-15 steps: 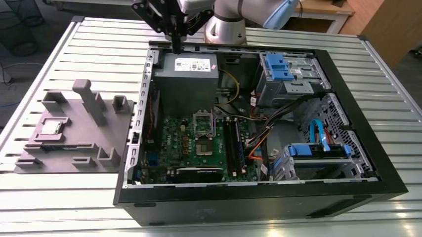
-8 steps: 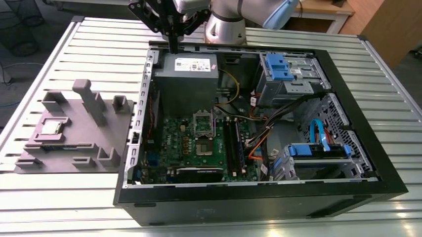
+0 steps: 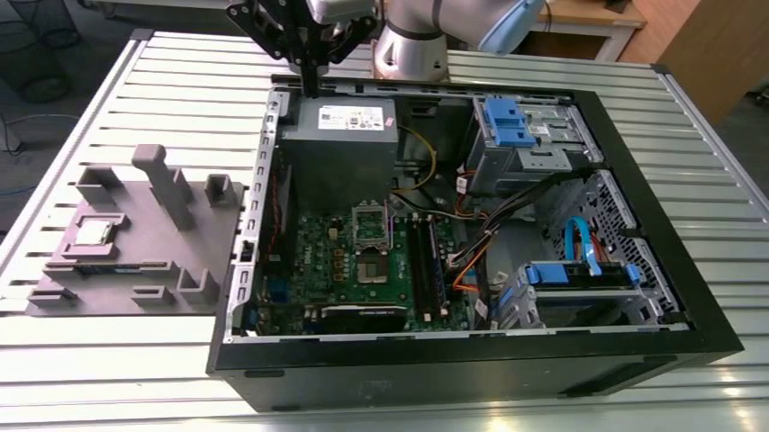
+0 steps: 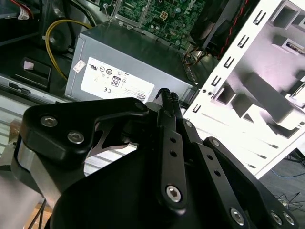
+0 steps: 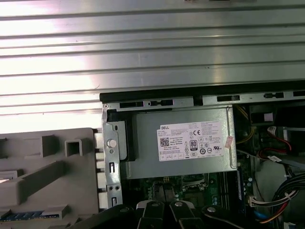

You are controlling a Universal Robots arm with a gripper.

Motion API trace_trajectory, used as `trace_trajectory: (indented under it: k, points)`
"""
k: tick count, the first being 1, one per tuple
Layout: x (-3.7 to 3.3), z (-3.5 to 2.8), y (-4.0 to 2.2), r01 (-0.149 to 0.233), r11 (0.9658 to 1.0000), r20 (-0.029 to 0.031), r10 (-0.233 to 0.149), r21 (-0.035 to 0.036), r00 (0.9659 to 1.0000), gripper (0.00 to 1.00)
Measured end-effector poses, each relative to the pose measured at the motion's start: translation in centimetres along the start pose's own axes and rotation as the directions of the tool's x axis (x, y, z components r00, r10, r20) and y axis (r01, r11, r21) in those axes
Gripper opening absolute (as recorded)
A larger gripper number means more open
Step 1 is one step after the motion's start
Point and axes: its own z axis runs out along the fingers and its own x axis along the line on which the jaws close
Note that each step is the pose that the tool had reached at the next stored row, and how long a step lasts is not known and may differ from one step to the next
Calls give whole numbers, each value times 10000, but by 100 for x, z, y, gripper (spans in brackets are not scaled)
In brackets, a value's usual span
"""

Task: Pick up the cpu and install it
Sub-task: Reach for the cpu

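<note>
The cpu (image 3: pixel 96 232), a small silvery square chip with a pale rim, lies flat in a recess of the grey moulded tray (image 3: pixel 132 270) at the exterior view's left. My gripper (image 3: pixel 315 88) hangs above the back edge of the open computer case (image 3: pixel 481 351), over the grey power supply (image 3: pixel 339 135), far from the cpu. In the second wrist view its two black fingers (image 4: pixel 167 102) press together with nothing between them, so the gripper (image 4: pixel 167 93) is shut and empty. The metal socket frame (image 3: pixel 370 219) stands open on the green motherboard (image 3: pixel 348 270).
The case lies on a slatted metal table (image 3: pixel 108 369). Inside it are blue-clipped drive bays (image 3: pixel 517 126), cable bundles (image 3: pixel 481 243) and memory slots (image 3: pixel 420 261). The tray has upright posts (image 3: pixel 162 180). In the first wrist view the power supply (image 5: pixel 181 143) sits beside the tray (image 5: pixel 43 176).
</note>
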Motion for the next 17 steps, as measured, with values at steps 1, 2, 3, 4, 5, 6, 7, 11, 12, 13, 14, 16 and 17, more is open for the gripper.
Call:
trace_trajectory:
  k: [1,2,3,4,5,6,7,11,12,13,14,16,17]
  points:
    - [7,-1,-1,0,10000,0,0,0,10000,11]
    - [14,-1,-1,0,10000,0,0,0,10000,11]
    - [21,-1,-2,0,10000,-1,0,1,10000,11]
    - [29,-1,-2,0,10000,-1,0,0,10000,11]
    - [37,-1,-3,0,10000,-1,0,1,10000,11]
    - [45,-2,-3,0,10000,-1,0,1,10000,11]
    - [53,-2,-4,1,10000,-1,-1,0,10000,11]
    - [97,-3,-7,1,10000,-1,-1,1,10000,11]
    - [109,-3,-8,1,10000,0,-1,1,10000,11]
    - [121,-3,-9,1,10000,-1,-1,0,10000,11]
    - [134,-4,-10,1,10000,0,-1,0,10000,11]
    - [166,-5,-13,0,10000,-1,0,1,10000,11]
    - [183,-5,-14,0,10000,0,0,1,10000,11]
